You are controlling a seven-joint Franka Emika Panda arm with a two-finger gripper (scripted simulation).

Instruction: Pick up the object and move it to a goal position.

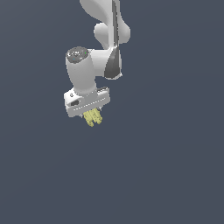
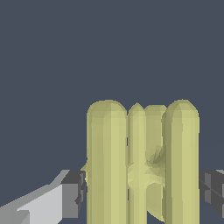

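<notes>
The object (image 1: 92, 117) is a small pale-yellow ridged lump like a tiny bunch of bananas. In the exterior view it hangs just under my white gripper (image 1: 92, 114), which is raised above the dark floor. In the wrist view the object (image 2: 142, 162) stands between my two dark fingertips (image 2: 73, 192), which press against both of its sides. The gripper (image 2: 142, 190) is shut on it. The fingers themselves are mostly hidden behind the object in the exterior view.
The white arm (image 1: 103, 39) reaches down from the top of the exterior view. The ground is a plain dark blue-grey surface (image 1: 166, 175) with no other objects or goal marker in view.
</notes>
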